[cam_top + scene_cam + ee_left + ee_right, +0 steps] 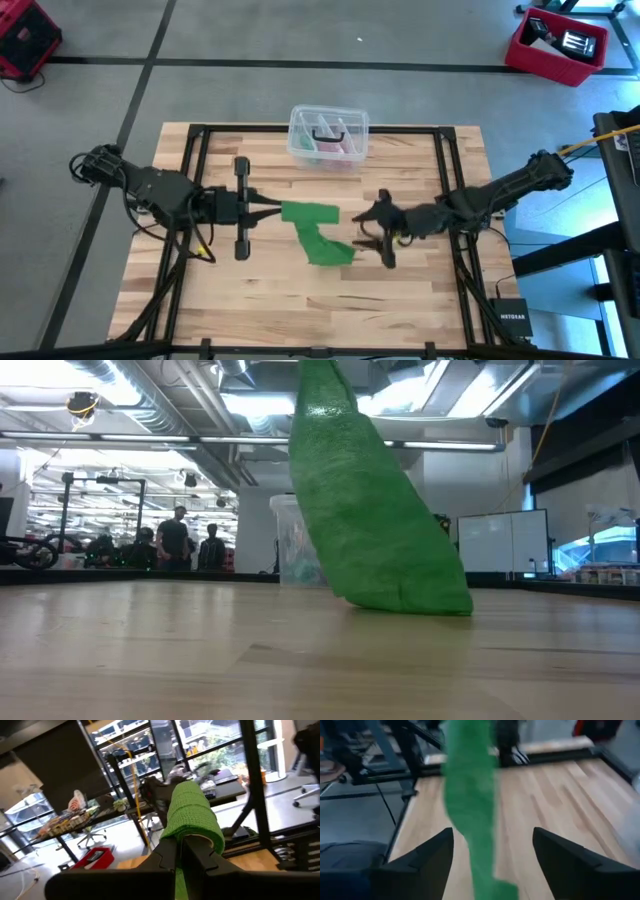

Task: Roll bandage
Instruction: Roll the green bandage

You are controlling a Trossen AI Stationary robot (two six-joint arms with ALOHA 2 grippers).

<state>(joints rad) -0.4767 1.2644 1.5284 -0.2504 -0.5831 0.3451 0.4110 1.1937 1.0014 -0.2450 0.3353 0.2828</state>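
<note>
The bright green bandage (312, 225) hangs as a strip from my left gripper (279, 211), which is shut on its upper end above the table's middle. The strip's lower end (410, 596) rests crumpled on the wood. In the left wrist view the bandage (192, 812) lies wound over the fingertips. My right gripper (362, 230) hovers just right of the strip, open; in the right wrist view the bandage (470, 800) hangs ahead of its spread fingers (427, 857). My left gripper pinches the bandage's upper end (178, 881) between its two fingers, and the strip wraps over the fingertips (200, 851). The fingers lie level, coming from the table's left. The strip hangs slack below them, its lower end on the table.
A clear plastic box (328, 136) with pink items stands at the table's far middle, behind the bandage. Black frame rails (196, 170) run along the table's left and right sides. Bare wood lies toward the near edge (320, 310).
</note>
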